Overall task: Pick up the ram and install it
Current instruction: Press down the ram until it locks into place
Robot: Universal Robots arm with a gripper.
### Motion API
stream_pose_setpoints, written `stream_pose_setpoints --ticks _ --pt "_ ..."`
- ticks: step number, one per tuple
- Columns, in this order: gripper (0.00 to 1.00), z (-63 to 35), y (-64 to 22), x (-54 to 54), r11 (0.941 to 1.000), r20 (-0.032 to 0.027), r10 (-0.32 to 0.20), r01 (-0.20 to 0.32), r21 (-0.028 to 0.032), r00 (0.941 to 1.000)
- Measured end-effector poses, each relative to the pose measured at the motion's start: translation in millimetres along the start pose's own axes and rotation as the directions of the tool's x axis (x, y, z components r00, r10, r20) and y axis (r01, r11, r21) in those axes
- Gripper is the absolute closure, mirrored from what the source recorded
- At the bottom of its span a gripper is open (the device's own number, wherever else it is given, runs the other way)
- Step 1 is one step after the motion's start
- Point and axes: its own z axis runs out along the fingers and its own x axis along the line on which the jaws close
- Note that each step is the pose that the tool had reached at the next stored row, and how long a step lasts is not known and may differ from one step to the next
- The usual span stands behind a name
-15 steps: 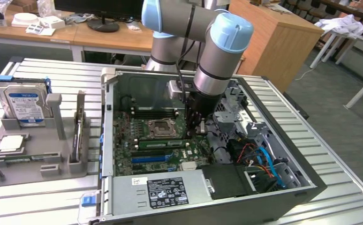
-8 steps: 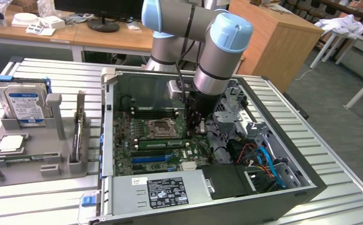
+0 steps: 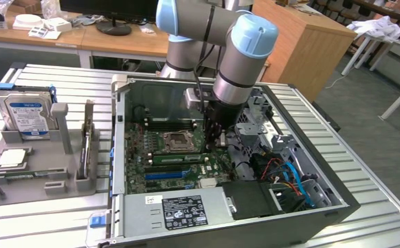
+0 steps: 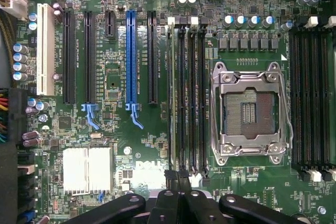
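The ram [image 3: 175, 158] is a thin green stick standing on edge in a black motherboard slot beside the CPU socket [image 3: 179, 139]. In the wrist view I look down on the ram's pale top edge [image 4: 171, 98], in the slot of its bank that lies farthest from the socket [image 4: 251, 109]. My gripper [image 3: 215, 144] reaches down into the open computer case, just over the stick's end at the exterior view's right. Its black fingers [image 4: 177, 178] are shut together at that end of the ram. I cannot tell whether they touch it.
The case walls [image 3: 324, 201] and a drive cage with orange and blue cables [image 3: 290, 181] hem the arm in. A grey fixture [image 3: 41, 175] outside the case holds a hard drive [image 3: 26, 111]. More memory slots [image 4: 310, 98] flank the socket. A blue expansion slot [image 4: 131, 56] lies nearby.
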Motion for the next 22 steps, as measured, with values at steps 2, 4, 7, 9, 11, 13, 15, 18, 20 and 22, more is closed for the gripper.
stream_pose_setpoints --ticks 2,4,7,9,11,13,15,18,20,22 --pt "0.89 1.1 0.0 0.0 1.0 0.0 0.0 0.0 0.0 1.0" --pt "0.89 2.4 -0.1 0.1 1.0 0.0 0.0 0.0 0.0 1.0" --pt "0.89 4.0 -0.1 0.1 1.0 -0.0001 0.0 0.0 0.0 1.0" --pt "0.89 4.0 -0.1 0.1 1.0 -0.0003 0.0 0.0 -0.0001 1.0" --pt "0.89 4.1 -0.1 0.1 1.0 -0.0002 0.0 0.0 0.0 1.0" --pt "0.89 5.2 -0.2 0.1 1.0 0.0003 0.0 0.0 0.0001 1.0" --pt "0.89 6.1 -0.2 0.2 1.0 0.0 0.0 0.0 0.0 1.0" --pt "0.89 6.4 -0.2 0.2 1.0 -0.0004 0.0 0.0 -0.0001 1.0" --pt "0.89 6.6 -0.2 0.1 1.0 -0.0001 0.0 0.0 0.0 1.0" --pt "0.89 7.3 -0.3 0.1 1.0 0.0004 0.0 0.0 0.0002 1.0"
